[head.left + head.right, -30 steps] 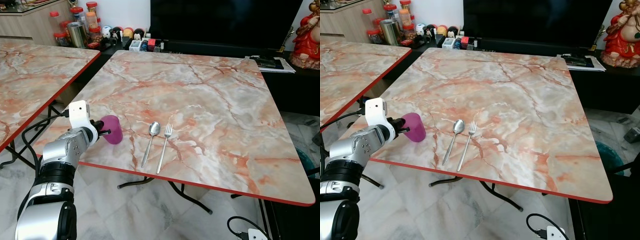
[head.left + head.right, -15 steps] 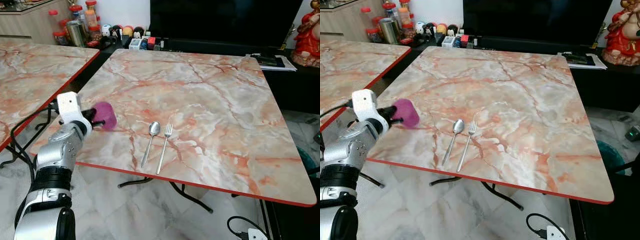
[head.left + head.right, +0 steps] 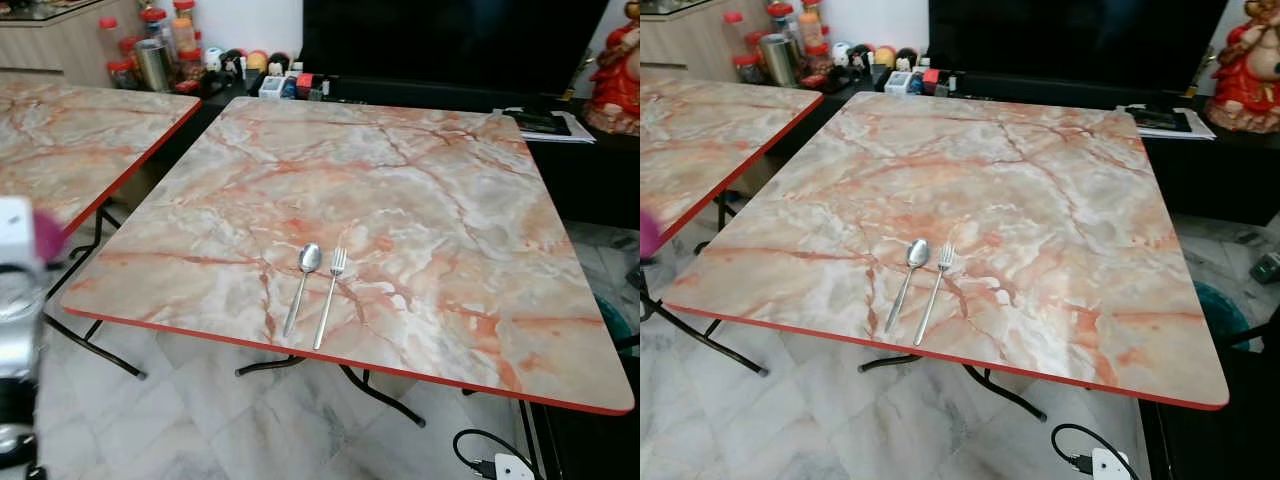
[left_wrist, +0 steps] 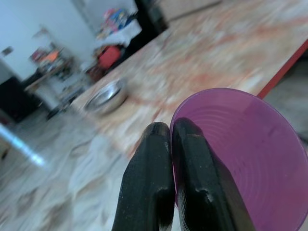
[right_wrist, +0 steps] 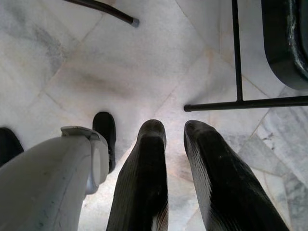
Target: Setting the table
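Marble table (image 3: 420,200); purple cup (image 3: 45,235) blurred, half cut off

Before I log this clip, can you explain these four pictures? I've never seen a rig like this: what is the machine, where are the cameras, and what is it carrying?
It is a walking humanoid robot setting a table. Two pictures come from the stereo camera on its head, looking down at a marble-patterned table. A spoon and a fork lie side by side near the table's front edge. The other two pictures come from cameras on the wrists, each looking along that hand's two black fingers. The left hand pinches the rim of a purple cup, one finger inside and one outside; in the head view the cup is off the table's left side. The right hand hangs idle over the tiled floor, fingers slightly apart, holding nothing.
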`<state>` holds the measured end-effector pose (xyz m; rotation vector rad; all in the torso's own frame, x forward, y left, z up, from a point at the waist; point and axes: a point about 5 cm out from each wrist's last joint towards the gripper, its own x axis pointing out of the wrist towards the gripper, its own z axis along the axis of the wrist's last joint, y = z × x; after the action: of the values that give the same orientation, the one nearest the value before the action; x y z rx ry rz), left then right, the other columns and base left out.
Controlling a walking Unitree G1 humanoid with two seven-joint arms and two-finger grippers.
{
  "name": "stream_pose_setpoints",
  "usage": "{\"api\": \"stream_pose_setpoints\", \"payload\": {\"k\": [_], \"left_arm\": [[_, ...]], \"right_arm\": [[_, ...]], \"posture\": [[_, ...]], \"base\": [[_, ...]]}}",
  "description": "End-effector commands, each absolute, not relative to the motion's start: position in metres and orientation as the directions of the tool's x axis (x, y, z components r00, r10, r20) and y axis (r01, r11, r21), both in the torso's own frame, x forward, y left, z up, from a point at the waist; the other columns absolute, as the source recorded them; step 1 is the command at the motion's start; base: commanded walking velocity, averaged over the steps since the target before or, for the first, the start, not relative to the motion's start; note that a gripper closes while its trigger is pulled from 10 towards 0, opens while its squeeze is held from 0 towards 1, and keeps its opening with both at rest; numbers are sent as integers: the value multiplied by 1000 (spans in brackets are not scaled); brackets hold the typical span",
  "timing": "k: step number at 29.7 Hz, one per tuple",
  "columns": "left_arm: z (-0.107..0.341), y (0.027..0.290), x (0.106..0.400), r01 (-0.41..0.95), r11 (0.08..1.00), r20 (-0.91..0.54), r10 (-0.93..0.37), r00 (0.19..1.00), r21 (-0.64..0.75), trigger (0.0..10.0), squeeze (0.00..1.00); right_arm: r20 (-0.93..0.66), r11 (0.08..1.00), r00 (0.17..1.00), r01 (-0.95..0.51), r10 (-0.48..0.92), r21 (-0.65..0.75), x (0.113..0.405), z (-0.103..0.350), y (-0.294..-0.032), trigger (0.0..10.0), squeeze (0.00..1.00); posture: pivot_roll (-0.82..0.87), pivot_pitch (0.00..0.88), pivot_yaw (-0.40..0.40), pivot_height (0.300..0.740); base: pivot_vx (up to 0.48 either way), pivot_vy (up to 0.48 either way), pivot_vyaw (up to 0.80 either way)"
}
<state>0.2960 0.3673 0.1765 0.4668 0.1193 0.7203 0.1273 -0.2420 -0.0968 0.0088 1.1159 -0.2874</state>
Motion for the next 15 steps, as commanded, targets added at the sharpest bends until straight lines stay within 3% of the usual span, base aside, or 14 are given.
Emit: {"api": "stream_pose_setpoints", "payload": {"k": [1, 5, 8, 11, 14, 15], "left_arm": [[156, 377, 285, -557, 588, 34, 669, 743, 587, 10000, 0], [124, 390, 264, -496, 515, -24, 710, 703, 699, 10000, 0], [105, 390, 254, -488, 529, -85, 733, 675, 694, 10000, 0], [57, 377, 237, -425, 634, -266, 709, 653, 647, 10000, 0], [40, 367, 233, -390, 699, -336, 662, 670, 599, 10000, 0], [24, 354, 230, -365, 771, -405, 600, 689, 522, 10000, 0]], "right_arm": [[-881, 960, 414, 248, -229, -133, 129, -96, -244, 10000, 0], [-880, 960, 416, 246, -228, -133, 129, -96, -244, 10000, 0], [-880, 960, 416, 246, -229, -134, 129, -96, -244, 10000, 0], [-879, 959, 417, 249, -230, -133, 129, -95, -244, 10000, 0], [-879, 959, 417, 250, -230, -133, 129, -95, -244, 10000, 0], [-879, 959, 417, 249, -231, -133, 129, -95, -244, 10000, 0]], "posture": [[66, 0, -13, 732], [67, 0, -12, 732], [69, 0, -12, 732], [60, 0, -11, 732], [60, 0, -11, 732], [58, 0, -11, 732]], "base": [[0, 0, 0], [0, 0, 0], [0, 0, 0], [0, 0, 0], [0, 0, 0], [0, 0, 0]]}}
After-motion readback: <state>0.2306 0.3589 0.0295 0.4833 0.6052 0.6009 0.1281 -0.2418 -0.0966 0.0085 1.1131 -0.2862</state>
